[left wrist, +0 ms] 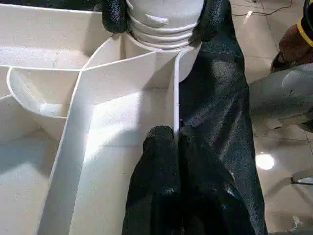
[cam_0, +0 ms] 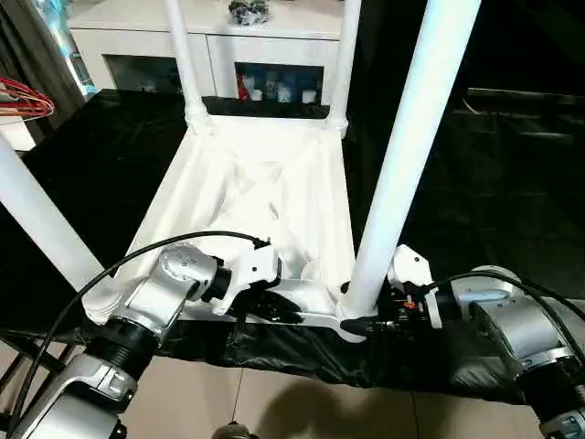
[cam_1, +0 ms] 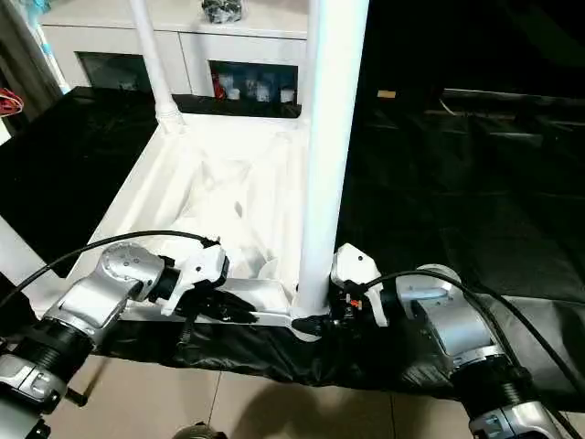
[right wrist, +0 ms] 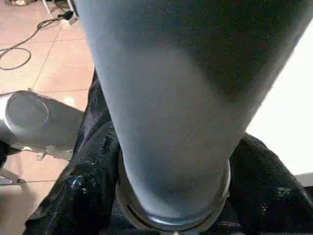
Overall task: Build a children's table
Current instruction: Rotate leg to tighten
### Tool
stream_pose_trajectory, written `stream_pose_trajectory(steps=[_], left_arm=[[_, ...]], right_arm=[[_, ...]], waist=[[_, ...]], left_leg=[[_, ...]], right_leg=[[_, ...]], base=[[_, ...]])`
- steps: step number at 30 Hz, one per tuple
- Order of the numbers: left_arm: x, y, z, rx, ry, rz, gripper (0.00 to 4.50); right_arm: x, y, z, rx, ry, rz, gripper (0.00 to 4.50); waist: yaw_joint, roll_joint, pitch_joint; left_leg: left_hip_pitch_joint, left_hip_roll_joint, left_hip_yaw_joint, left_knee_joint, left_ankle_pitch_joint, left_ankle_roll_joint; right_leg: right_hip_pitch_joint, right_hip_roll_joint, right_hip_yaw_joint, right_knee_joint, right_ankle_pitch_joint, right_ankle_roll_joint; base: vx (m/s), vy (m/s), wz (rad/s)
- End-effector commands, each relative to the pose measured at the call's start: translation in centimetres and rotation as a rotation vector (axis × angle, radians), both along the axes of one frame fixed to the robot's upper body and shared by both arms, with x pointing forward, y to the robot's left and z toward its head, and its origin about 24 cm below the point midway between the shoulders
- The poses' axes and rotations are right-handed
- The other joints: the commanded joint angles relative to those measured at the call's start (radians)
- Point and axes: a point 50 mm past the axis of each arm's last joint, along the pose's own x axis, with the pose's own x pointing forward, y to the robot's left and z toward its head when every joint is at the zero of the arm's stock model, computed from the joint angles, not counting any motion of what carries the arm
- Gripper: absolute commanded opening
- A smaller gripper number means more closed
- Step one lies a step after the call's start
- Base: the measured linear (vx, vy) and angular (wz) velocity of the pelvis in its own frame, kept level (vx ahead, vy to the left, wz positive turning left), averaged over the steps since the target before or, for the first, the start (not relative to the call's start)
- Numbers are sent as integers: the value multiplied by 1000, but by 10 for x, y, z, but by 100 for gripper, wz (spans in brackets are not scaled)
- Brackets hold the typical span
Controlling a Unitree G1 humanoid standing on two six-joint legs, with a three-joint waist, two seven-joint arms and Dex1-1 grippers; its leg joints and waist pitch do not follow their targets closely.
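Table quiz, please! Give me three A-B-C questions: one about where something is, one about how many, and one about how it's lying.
1. Where is the right gripper?
A. on the cabinet
B. at a leg's bottom end
C. on the floor

2. How many legs stand up?
A. two
B. three
C. four

3. How does the tabletop lie?
A. upside down
B. right way up
C. on its side

Answers:
1 B: the right gripper has a finger on each side of the leg where it meets the tabletop.
2 C: one leg rises from each corner.
3 A: its ribs face up.
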Motion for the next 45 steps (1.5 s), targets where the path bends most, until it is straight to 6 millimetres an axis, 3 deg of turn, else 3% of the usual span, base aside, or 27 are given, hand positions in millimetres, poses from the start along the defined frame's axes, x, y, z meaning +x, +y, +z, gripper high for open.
stream_pose_trajectory(steps=[1,5,9,11,13,16,19,23,24,27,29,30,36,38,39,45], left_arm=[[1,-12,3,-20,-30,-15,0],[5,-15,3,-39,-45,48,0],[14,-23,4,-65,-77,176,0],[19,-33,5,-81,-97,259,0],[21,-40,4,-81,-109,294,0],[21,-53,0,-72,-127,333,0],[20,-62,-2,-68,-144,362,0],[13,-81,-9,-54,-173,360,0],[13,-82,-9,-54,-173,360,0],[10,-86,-10,-60,-170,349,0],[8,-84,-10,-61,-169,324,0],[8,-82,-10,-64,-172,313,0],[2,-68,-7,-89,-138,222,0],[1,-60,-6,-86,-129,186,0],[0,-56,-6,-87,-129,167,0],[-3,-41,-2,-104,-94,93,0]], right_arm=[[-11,18,-5,35,38,97,274],[-13,21,-8,72,52,61,270],[-6,29,-13,112,10,-87,270],[8,38,-18,137,-26,-285,269],[16,44,-22,149,-32,-404,269],[23,54,-30,153,-24,-545,269],[28,63,-34,147,-30,-641,269],[33,80,-38,143,-43,-714,269],[33,81,-38,143,-43,-712,269],[33,84,-36,173,-30,-702,338],[31,80,-35,191,-15,-669,345],[30,79,-35,183,-22,-643,375],[24,64,-31,173,-48,-509,389],[21,56,-28,178,-51,-446,389],[20,52,-26,178,-51,-421,389],[13,38,-20,157,-53,-253,389]], waist=[[-2,-12,-57],[4,-12,-57],[9,-13,-52],[-3,-15,-45],[-23,-15,-41],[-46,-13,-41],[-48,-8,-42],[-68,-4,-38],[-69,-4,-39],[-72,-6,-38],[-70,-6,-40],[-69,-5,-40],[-61,-9,-45],[-56,-10,-52],[-54,-9,-56],[-29,-5,-63]], left_leg=[[8,44,-9,-65,-242,46],[9,45,-9,-64,-243,45],[12,44,-12,-70,-287,27],[18,37,-16,-74,-349,-5],[15,32,-23,-78,-379,-19],[19,29,-28,-78,-412,-24],[22,30,-25,-79,-410,-10],[33,31,-28,-85,-466,-19],[33,31,-28,-85,-468,-17],[31,31,-27,-88,-473,-8],[30,33,-27,-89,-462,-2],[29,33,-26,-89,-454,0],[21,37,-20,-89,-382,19],[20,38,-13,-83,-317,34],[14,38,-13,-80,-271,48],[10,42,-7,-63,-138,96]], right_leg=[[48,-65,51,-67,-263,-185],[47,-64,51,-67,-265,-183],[45,-68,51,-79,-363,-155],[39,-74,45,-97,-520,-108],[41,-74,36,-106,-594,-73],[36,-72,31,-118,-623,-50],[32,-70,34,-120,-600,-53],[31,-67,27,-128,-601,-59],[32,-67,27,-128,-595,-60],[32,-67,33,-126,-578,-65],[33,-68,37,-123,-559,-72],[33,-68,39,-121,-545,-79],[43,-69,46,-108,-450,-108],[46,-66,50,-94,-326,-150],[54,-65,49,-83,-258,-171],[59,-59,44,-55,-62,-231]], base=[[0,0,0],[0,0,0],[0,0,0],[0,0,0],[0,0,0],[0,0,0],[0,0,0],[0,0,0],[0,0,0],[0,0,0],[0,0,0],[0,0,0],[0,0,0],[27,-10,4],[58,-24,4],[19,-8,1]])
